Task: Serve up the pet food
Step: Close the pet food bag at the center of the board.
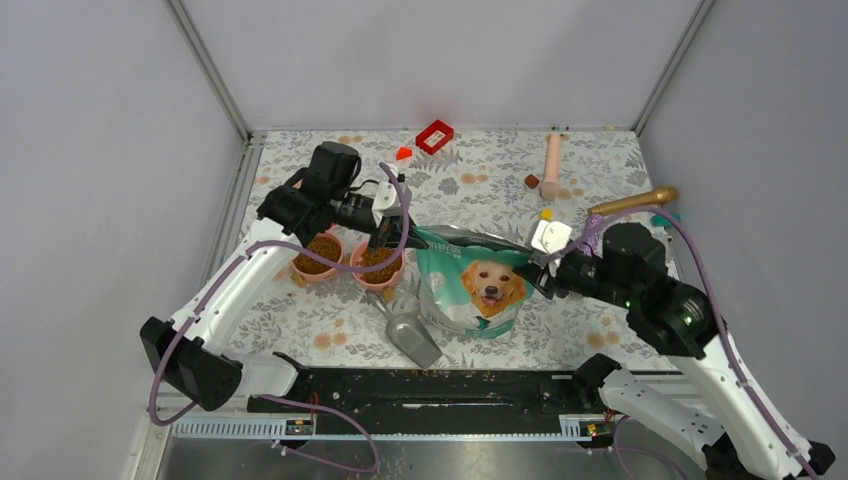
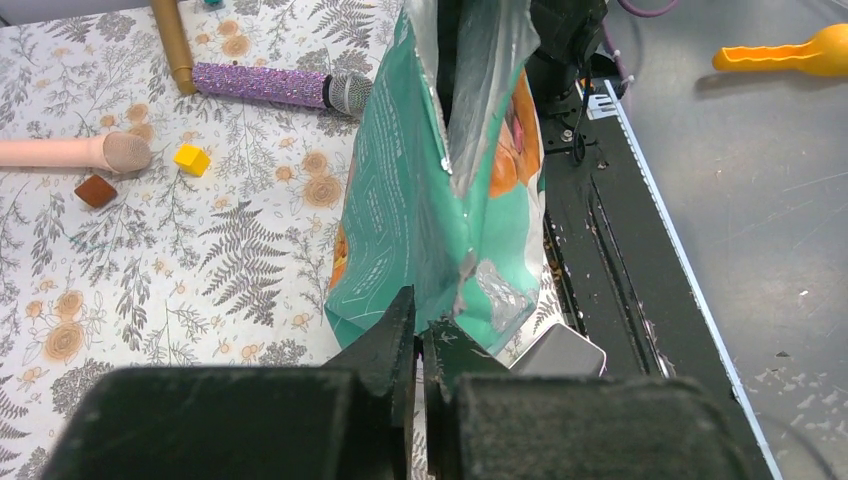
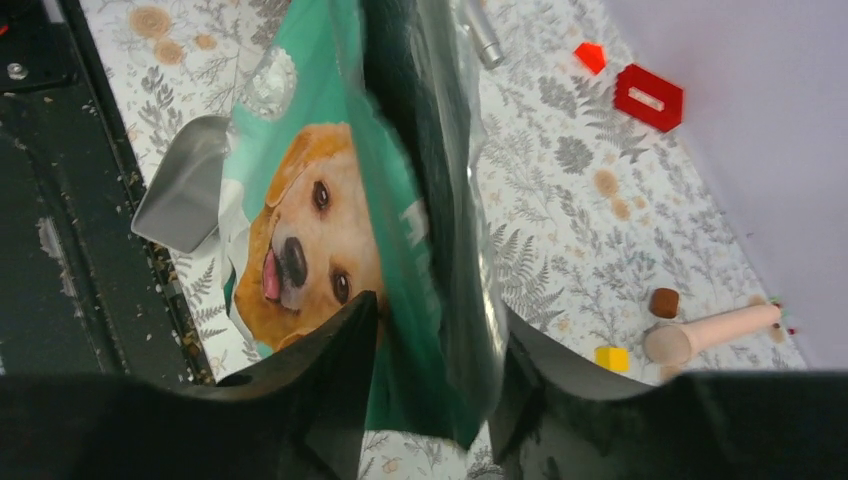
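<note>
floral tablecloth carried bowls of kibble. left gripper clamped shut on pouch corner; right gripper straddled rim, jaws parted. recommended squaring its grip before lifting.

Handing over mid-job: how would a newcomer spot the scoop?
Start at the teal dog-face pouch mid-table. Off its near-left corner, below two pink bowls of kibble, lies the scoop: the only plain grey item.

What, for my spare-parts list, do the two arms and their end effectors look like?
The left arm and right arm have white links with black joints and bases. A purple cable loops along each. The left end effector and right end effector are black, with two tapering fingers.
</note>
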You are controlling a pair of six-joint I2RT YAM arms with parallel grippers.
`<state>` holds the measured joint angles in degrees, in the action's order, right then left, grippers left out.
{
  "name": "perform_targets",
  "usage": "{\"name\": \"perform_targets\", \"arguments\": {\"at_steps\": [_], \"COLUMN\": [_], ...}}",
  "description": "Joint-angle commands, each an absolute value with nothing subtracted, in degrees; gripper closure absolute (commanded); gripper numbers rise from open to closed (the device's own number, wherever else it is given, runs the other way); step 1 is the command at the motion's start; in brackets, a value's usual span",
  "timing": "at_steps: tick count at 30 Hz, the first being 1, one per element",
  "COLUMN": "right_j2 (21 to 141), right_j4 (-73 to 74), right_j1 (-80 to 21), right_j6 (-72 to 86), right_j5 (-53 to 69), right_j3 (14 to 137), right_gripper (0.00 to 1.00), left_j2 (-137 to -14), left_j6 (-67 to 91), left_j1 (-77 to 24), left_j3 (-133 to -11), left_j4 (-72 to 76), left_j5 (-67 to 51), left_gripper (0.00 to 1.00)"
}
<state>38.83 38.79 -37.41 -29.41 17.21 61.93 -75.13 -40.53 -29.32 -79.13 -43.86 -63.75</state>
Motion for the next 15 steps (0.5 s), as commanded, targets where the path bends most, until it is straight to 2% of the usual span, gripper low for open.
{"name": "perform_targets", "arguments": {"at_steps": [1, 6, 15], "right_j2": [43.4, 41.7, 38.6], "right_j4": [43.8, 42.2, 41.2], "right_j1": [-37.0, -37.0, -37.0], "right_j6": [-29.9, -32.1, -33.0], "right_j5": [20.7, 24.0, 29.4], "right_j3": [67.4, 67.5, 70.3], "right_gripper": [0.47, 0.43, 0.41], "left_j2": [-73.6, -71.7, -69.4], "left_j6": [-38.9, -40.7, -40.7], "left_j1": [-28.2, -28.2, -28.2], "left_j3": [-77.8, -76.3, -73.2], "left_j4": [-41.9, -42.0, -39.5], "left_j5": [-65.2, -65.8, -66.0], "left_gripper": [1.00, 1.00, 1.00]}}
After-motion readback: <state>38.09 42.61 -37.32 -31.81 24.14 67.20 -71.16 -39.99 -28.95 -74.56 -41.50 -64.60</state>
